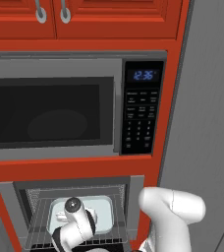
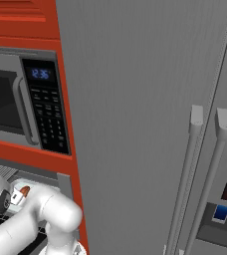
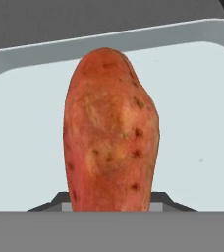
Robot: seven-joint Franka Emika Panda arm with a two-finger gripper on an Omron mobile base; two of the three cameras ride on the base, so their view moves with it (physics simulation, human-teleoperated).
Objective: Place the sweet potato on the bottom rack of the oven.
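The pincer (image 3: 112,205) grips the sweet potato (image 3: 111,133) between its two fingertips (image 3: 50,203), the vegetable extending straight ahead of them. Directly beyond the pincer lies a pale tray (image 3: 192,113), inside the oven (image 1: 133,189); a microwave (image 1: 52,106) sits above, a grey refrigerator (image 2: 150,124) to the right

Sweet potato (image 3: 111,133) – matt, pitted skin, tray (image 3: 192,98) smooth, perhaps enamel

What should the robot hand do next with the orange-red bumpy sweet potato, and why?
Probably lower it a little, then open. The orange-red sweet potato sits between the dark fingertips of the gripper, right over the pale rectangular tray inside the grey-framed oven. Whether it already touches the tray is unclear.
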